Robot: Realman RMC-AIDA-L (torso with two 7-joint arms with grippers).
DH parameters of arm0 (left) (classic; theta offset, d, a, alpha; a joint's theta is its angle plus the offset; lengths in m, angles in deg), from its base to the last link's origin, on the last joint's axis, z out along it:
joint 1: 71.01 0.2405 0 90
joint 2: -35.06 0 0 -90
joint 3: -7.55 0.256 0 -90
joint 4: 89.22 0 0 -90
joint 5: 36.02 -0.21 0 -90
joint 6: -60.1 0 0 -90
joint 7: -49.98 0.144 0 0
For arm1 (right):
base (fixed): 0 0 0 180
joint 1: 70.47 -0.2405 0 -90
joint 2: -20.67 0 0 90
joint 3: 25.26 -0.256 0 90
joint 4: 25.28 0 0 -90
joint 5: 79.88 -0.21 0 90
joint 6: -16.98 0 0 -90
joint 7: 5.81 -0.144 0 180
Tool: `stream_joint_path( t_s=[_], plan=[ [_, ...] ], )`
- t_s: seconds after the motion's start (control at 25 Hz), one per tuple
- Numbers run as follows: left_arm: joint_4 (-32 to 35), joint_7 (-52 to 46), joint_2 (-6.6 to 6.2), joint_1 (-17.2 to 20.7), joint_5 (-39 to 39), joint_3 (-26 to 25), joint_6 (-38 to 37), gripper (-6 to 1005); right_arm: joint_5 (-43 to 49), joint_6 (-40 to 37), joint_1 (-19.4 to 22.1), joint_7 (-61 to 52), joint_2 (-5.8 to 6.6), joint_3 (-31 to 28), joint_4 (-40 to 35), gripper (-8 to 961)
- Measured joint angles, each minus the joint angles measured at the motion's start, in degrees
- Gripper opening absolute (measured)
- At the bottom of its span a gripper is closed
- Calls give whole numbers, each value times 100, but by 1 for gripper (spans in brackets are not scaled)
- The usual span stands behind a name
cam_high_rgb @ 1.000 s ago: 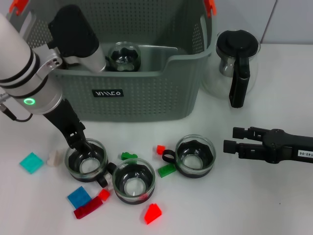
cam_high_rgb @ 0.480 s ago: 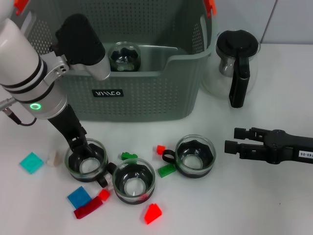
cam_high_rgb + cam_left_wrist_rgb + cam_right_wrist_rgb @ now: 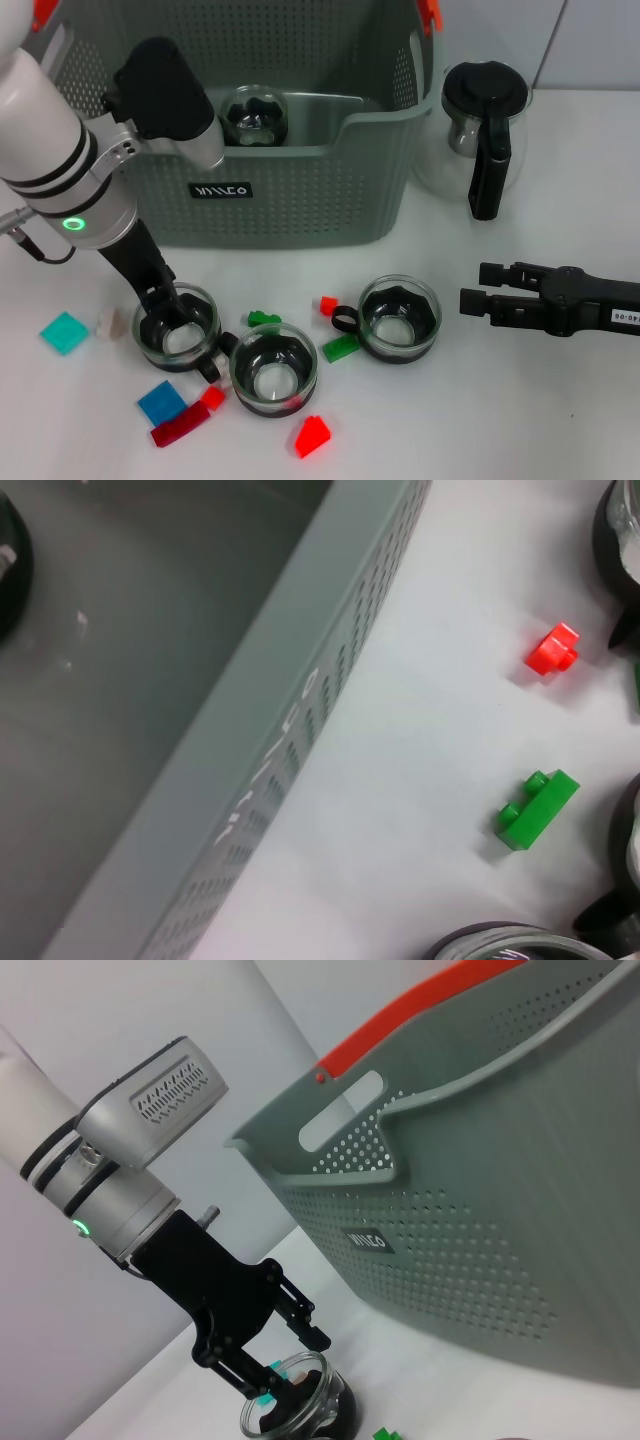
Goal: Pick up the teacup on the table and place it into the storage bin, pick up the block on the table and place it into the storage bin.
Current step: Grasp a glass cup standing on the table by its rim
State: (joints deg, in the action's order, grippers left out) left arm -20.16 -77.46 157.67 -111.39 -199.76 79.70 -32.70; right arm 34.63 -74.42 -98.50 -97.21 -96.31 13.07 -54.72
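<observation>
Straddling the rim of the leftmost teacup [image 3: 177,328], the left gripper [image 3: 160,300] has one finger inside the glass and one outside, still part open around the wall. A thin hold there may let the cup swing or slip on lifting toward the storage bin [image 3: 290,185]. The right gripper [image 3: 478,288] idles, fingers parted, empty.

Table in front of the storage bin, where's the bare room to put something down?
Free: the table below the right gripper, and between the glass jug and that gripper. Crowded: the strip below the storage bin, where three teacups, scattered blocks and the left gripper sit.
</observation>
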Motion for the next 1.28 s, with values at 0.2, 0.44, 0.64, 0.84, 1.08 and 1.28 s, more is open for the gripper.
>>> stream_joint_path(
  t_s=[0.2,0.44,0.64,0.84,1.08,1.28],
  plan=[
    [-176,0,-10,-11,0,1,22,557,1,8,0,0,0,0,0,915],
    [-232,0,-9,-10,0,1,76,555,1,9,5,9,0,0,12,914],
    [-318,-3,-9,-7,0,1,146,554,1,9,15,31,5,0,50,914],
    [-401,-80,-19,-10,0,69,310,552,1,9,30,35,8,0,53,914],
    [-514,-190,-50,-10,0,231,420,551,1,8,38,43,9,5,53,914],
    [-441,-278,-60,-7,1,289,465,549,1,8,55,51,16,8,53,914]
  ],
)
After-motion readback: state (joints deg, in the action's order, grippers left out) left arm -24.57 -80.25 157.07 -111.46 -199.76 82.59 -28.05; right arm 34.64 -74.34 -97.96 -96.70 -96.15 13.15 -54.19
